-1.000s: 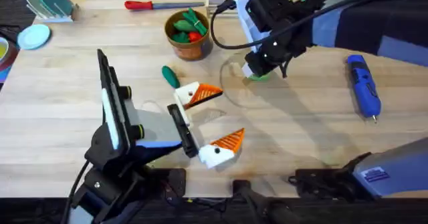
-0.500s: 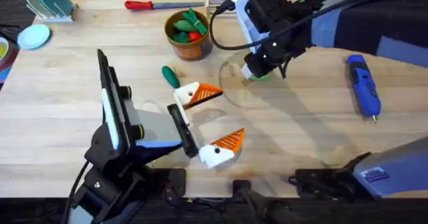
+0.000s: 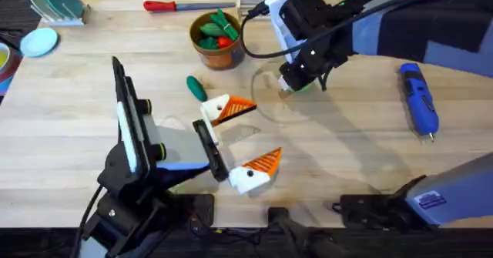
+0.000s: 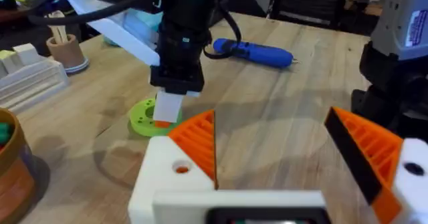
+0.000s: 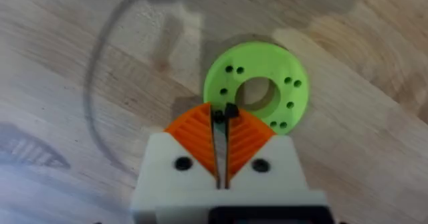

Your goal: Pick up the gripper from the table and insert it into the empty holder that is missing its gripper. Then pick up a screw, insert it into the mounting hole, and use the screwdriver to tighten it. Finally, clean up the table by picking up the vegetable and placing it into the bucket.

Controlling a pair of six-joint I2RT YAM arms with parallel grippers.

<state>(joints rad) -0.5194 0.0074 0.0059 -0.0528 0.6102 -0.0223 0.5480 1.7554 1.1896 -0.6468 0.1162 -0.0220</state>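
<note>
Counter (image 3: 77,135): pale wood planks, bearing all items below.

Left arm: black with a light-blue panel, lying across the near left of the counter. Left gripper (image 3: 246,139): jaws wide open and holding nothing; two white finger bases with orange ribbed pads (image 4: 200,140), both pads seated, resting low over the counter's middle.

Right arm: reaches in from the right to the far middle. Right gripper (image 5: 221,127): jaws closed, orange pads pressed together on a small dark item (image 5: 229,110) at their tips, apparently a screw, too small to confirm. It is poised over the near edge of the green ring-shaped disc (image 5: 257,83), which lies flat on the counter and shows small holes round a central opening.

Screwdriver (image 3: 417,98): chunky, blue, electric; lying on the right side of the counter, bit pointing toward the near edge, well apart from both grippers.

Bucket (image 3: 216,41): round, orange-brown, at the far middle, holding green and red toy items.

Red-handled screwdriver (image 3: 173,5): lying along the far edge, beyond the bucket.

Vegetable (image 3: 196,87): dark green, oblong, lying on the counter between the bucket and the left gripper, touching neither.
</note>
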